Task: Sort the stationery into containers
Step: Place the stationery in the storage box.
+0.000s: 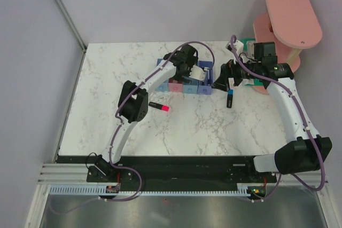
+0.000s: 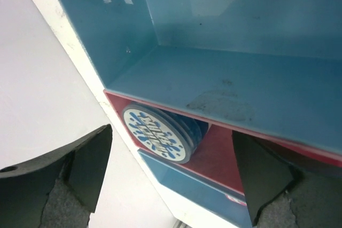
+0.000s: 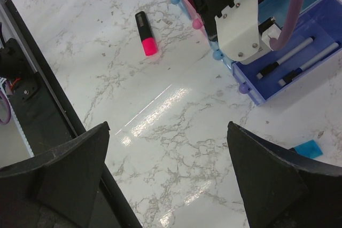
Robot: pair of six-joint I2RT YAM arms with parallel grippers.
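Marbled white worktop [image 1: 214, 132] lies open before the joined blue and pink plastic trays [image 1: 205, 88]; a pink-ended black highlighter [image 1: 160, 107] obstructs.

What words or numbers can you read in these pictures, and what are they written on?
On the lid of the round blue pot: blue lettering in a white circle, too blurred and tilted to read.
On the pink-ended highlighter: no writing that can be read.
On the pens in the violet-blue tray: too small to show any print.
Nothing else shows readable text.
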